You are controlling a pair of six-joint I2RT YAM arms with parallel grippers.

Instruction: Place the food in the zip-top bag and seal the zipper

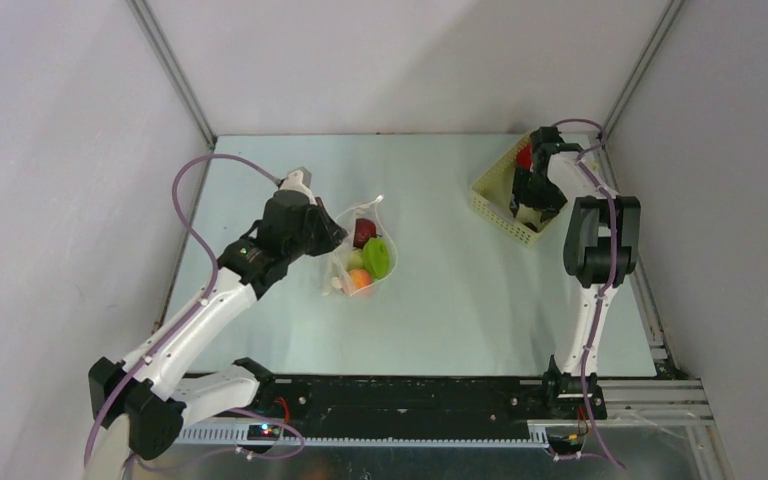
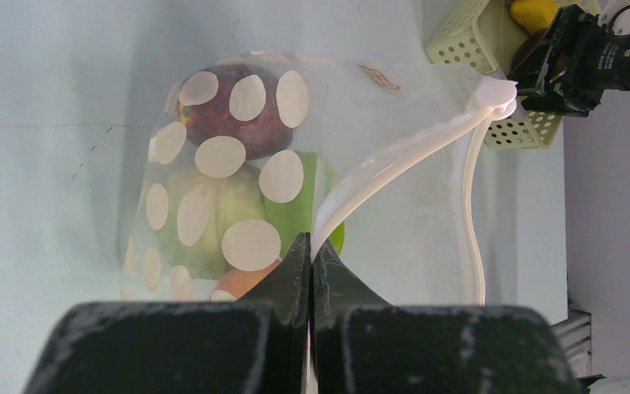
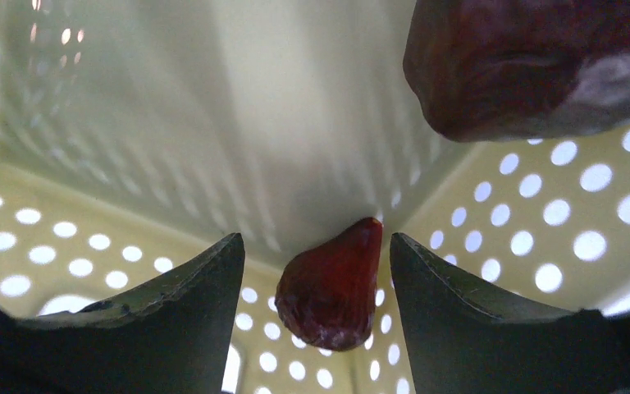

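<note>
The right gripper (image 3: pixel 316 242) is down inside the pale yellow perforated basket (image 3: pixel 49 246), jaws apart and straddling a small dark red toy fruit (image 3: pixel 332 287) in the basket's corner. Neither finger seems to touch it. A sound grasp likely needs the fingers a little lower around its middle, then a gentle close, keeping clear of the larger maroon piece (image 3: pixel 541 66) beside it. Well left of the basket, the left gripper (image 2: pixel 310 246) is clamped on the zipper (image 2: pixel 402 160) of the zip-top bag (image 2: pixel 394 107), holding its mouth up. Maroon, green and orange food (image 2: pixel 250 131) sits inside. The mouth seems to open toward the basket, so the carry can run straight across.
</note>
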